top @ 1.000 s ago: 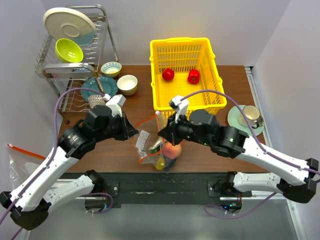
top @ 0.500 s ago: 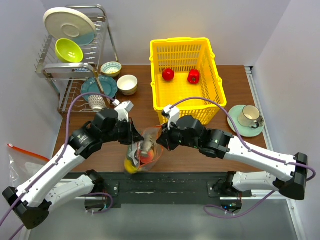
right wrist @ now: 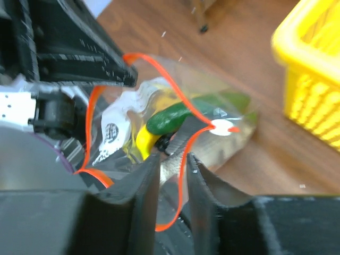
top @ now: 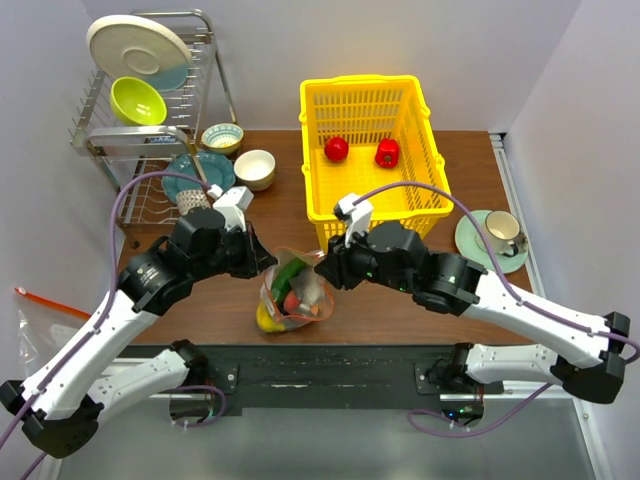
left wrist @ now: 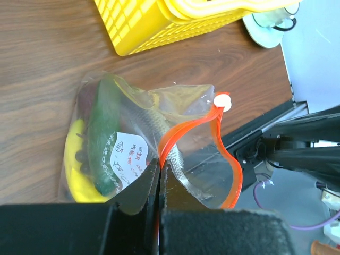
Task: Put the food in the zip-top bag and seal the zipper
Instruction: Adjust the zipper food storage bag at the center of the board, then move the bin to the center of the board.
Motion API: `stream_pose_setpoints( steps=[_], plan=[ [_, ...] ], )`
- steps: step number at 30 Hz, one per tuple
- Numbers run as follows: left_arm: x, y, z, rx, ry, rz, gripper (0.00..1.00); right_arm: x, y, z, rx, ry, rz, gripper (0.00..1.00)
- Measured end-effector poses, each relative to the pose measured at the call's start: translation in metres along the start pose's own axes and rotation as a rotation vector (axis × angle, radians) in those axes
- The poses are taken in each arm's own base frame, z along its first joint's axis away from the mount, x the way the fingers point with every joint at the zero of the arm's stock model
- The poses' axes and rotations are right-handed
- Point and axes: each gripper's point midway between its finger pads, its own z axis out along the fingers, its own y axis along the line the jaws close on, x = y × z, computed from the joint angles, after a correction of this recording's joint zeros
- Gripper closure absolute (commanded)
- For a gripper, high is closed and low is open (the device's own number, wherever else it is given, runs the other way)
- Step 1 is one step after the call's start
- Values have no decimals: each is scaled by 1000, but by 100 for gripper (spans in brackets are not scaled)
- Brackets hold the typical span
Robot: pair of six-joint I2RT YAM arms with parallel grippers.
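The zip-top bag hangs low over the table's near edge between my two grippers. It holds a green cucumber, a yellow banana, dark grapes and a grey-beige piece. My left gripper is shut on the red-orange zipper at the mouth, which gapes open. The white end piece shows at the far end. My right gripper has its jaws a little apart with the zipper strip running between them. A red apple and red pepper lie in the yellow basket.
A dish rack with a plate and a green bowl stands at the back left, with bowls and a teal plate beside it. A cup on a saucer sits at the right. Another flat clear bag lies off the table's left.
Both grippers swung nearer and closer together with the bag, then went back and apart. The bag has turned, and the cucumber now shows on top.
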Motion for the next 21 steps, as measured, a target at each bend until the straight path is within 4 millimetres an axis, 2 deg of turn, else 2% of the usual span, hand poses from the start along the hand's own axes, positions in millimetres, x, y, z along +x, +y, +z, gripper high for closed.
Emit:
stream_pose_setpoints(
  steps=[5,11,13,16,21],
  plan=[
    [2,6,-1,-15,-14,-2,100,-42,-2,-24,58,-83,-11,60],
    [6,8,-3,-5,-26,-1,100,-76,-18,-41,155,-128,-14,59],
    [6,8,-5,2,-36,0,100,-88,-33,-42,201,-142,6,57],
    [8,9,-8,12,-49,1,100,-102,-67,-35,283,-146,51,42],
    [11,10,-7,18,-55,2,100,-110,-123,-13,412,-101,104,38]
  ],
)
